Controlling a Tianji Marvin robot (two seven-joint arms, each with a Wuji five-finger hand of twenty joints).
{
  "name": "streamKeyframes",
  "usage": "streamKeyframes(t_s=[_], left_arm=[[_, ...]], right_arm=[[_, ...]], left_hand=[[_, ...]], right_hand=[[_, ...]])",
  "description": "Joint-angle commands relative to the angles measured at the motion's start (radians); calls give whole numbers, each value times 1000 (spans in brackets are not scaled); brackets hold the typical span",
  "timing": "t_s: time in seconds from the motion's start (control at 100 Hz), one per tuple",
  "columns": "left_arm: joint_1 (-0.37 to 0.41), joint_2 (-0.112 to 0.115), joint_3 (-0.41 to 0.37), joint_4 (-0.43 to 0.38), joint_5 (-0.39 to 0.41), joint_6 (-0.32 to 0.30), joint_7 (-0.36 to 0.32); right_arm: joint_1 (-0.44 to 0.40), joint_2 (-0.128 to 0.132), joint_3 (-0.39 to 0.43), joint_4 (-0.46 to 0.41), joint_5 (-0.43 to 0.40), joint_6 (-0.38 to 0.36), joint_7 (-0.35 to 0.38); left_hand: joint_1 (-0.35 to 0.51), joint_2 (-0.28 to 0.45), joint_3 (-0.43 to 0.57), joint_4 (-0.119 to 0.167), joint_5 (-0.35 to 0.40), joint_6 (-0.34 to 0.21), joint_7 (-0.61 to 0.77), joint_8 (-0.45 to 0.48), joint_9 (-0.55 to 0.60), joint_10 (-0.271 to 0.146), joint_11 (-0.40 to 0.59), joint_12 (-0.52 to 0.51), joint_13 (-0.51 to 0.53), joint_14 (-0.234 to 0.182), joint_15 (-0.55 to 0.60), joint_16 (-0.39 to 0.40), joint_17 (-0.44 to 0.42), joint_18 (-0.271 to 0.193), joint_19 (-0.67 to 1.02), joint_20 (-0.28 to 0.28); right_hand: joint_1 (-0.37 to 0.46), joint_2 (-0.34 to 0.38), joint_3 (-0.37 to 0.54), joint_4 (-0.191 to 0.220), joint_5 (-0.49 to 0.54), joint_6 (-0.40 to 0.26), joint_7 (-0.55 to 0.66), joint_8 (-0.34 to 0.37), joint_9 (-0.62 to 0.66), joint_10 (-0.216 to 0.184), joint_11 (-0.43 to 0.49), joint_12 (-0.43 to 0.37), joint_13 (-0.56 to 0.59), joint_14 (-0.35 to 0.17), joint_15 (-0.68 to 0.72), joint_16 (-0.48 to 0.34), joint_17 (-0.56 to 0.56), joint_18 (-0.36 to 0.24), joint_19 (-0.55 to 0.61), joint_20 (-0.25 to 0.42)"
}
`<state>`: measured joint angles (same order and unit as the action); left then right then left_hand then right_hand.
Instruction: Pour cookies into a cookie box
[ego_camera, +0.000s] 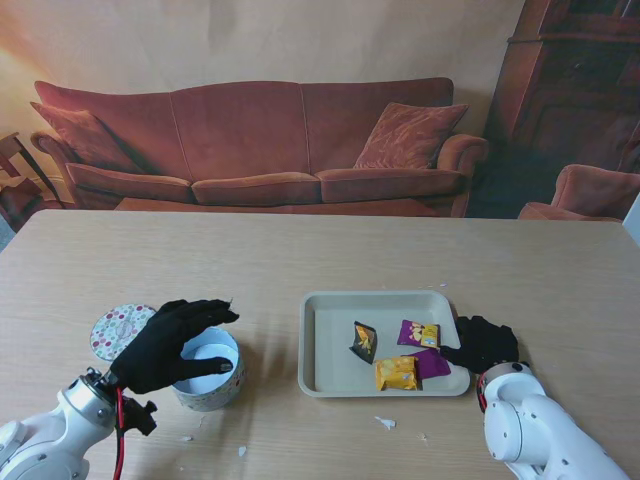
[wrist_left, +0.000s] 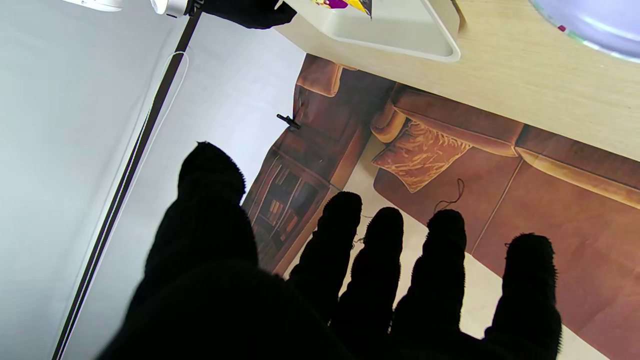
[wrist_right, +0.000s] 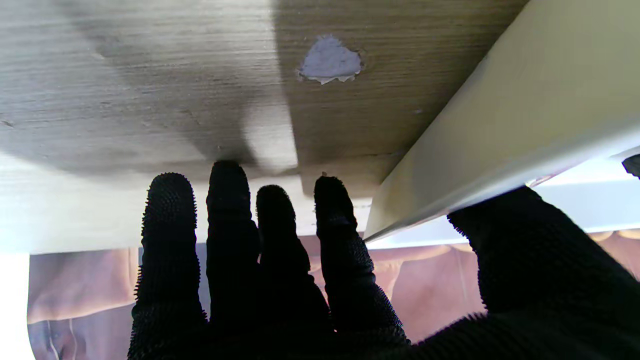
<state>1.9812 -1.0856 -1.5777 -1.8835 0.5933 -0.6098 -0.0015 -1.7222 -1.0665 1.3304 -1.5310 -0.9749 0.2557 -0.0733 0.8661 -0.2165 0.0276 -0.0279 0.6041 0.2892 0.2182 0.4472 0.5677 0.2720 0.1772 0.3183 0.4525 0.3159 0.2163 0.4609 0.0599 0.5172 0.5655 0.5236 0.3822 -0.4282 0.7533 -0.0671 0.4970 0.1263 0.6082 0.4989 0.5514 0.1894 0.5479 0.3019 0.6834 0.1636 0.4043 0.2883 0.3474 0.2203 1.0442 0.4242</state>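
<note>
A cream tray (ego_camera: 322, 345) sits on a light wooden table (ego_camera: 300, 250), holding four wrapped cookie packets: a dark one (ego_camera: 364, 341) toward the tray's middle, a purple-and-yellow one (ego_camera: 419, 333) to its right, an orange one (ego_camera: 396, 373) nearer to me, and a purple one (ego_camera: 433, 363) touching the orange packet's right edge. The right hand (ego_camera: 482, 343), in a black glove, rests at the tray's right rim; the right wrist view shows its four fingers (wrist_right: 227, 210) stretched out beside the tray's outer wall (wrist_right: 500, 120) with the thumb on the other side of the rim, but whether the hand actually clamps the rim cannot be told.

Left of the tray, well apart from it, stands a round cookie box (ego_camera: 211, 375) with a pale blue inside and a patterned wall. The gloved left hand (ego_camera: 170, 342) hovers over the box's left half, fingers spread and grasping nothing; the left wrist view shows all five fingertips (wrist_left: 345, 215) apart in open air. A round flowered lid (ego_camera: 117, 327) lies flat just left of the box, partly hidden behind the hand.

Small white scraps (ego_camera: 385, 423) dot the table on the side of the tray nearer to me. Beyond the table hangs a backdrop with a rust-red sofa (ego_camera: 260, 150) printed on it.
</note>
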Motion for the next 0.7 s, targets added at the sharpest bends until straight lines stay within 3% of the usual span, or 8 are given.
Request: streamKeyframes(t_s=[0.0,0.21,0.3,0.46,0.49,0.55,0.62,0.69], left_arm=[[0,-4,-1,3,1,7,-12],[-4,-7,-2,10,-4,8,-2],[-5,-7,-5,12,-10,7,-4],[-7,-10,-10,18,-18,10,4],[-6,-10,-10,18,-20,11,4],[-5,-11,-12,18,-22,13,5],[-4,-11,-12,18,-27,14,6],[-3,-11,-12,18,-31,14,4]], right_arm=[[4,-5,-10,11,-17,2,22],[28,3,-46,39,-41,2,46],[45,-3,-70,62,-11,19,21],[72,-4,-108,102,-36,40,-26],[77,-5,-114,109,-35,43,-34],[85,-8,-125,127,-31,49,-61],[91,-14,-132,144,-15,57,-87],[95,-21,-135,158,18,64,-109]], left_hand=[[21,6,-32,2,13,-9,-3,-8,12,3,-7,2,17,5,14,19,-12,15,17,-11],[26,10,-31,2,33,-13,4,-7,24,5,-7,2,24,10,17,20,-8,19,21,-13],[29,16,-31,1,40,-15,5,-7,29,7,-8,1,25,10,16,20,-7,19,23,-14],[34,21,-32,0,59,-15,10,-6,43,14,-11,-1,32,17,18,20,-5,24,26,-16],[35,26,-31,0,62,-17,11,-7,45,12,-13,-1,33,17,18,19,-5,24,26,-16],[37,28,-31,-1,69,-19,13,-6,50,14,-13,-1,36,18,19,20,-5,24,27,-17],[39,30,-32,-1,79,-20,16,-6,56,16,-15,-2,39,22,20,20,-4,27,27,-19],[40,35,-32,-2,89,-24,18,-5,62,14,-16,-2,40,20,20,20,-3,26,28,-19]], right_hand=[[30,-41,56,29,-42,16,63,11,-48,-7,14,9,-34,-14,22,2,-16,-14,11,-6],[88,-177,219,16,-12,15,140,64,-25,0,49,20,12,-22,40,8,32,-27,27,-10],[115,-240,273,4,27,17,193,100,14,12,74,30,54,-14,66,18,63,-21,64,-9],[116,-352,350,-20,113,-33,321,204,103,16,97,39,152,-5,100,23,153,6,130,-27],[132,-385,354,-73,126,-57,370,220,122,18,105,42,176,1,111,24,176,15,149,-34],[159,-449,365,-140,149,-108,477,230,159,17,115,45,216,5,123,22,212,26,173,-50],[188,-494,366,-174,189,-175,605,299,190,20,123,48,246,11,131,21,238,35,186,-57],[194,-500,368,-180,262,-209,700,398,225,31,130,49,280,19,146,20,272,53,205,-66]])
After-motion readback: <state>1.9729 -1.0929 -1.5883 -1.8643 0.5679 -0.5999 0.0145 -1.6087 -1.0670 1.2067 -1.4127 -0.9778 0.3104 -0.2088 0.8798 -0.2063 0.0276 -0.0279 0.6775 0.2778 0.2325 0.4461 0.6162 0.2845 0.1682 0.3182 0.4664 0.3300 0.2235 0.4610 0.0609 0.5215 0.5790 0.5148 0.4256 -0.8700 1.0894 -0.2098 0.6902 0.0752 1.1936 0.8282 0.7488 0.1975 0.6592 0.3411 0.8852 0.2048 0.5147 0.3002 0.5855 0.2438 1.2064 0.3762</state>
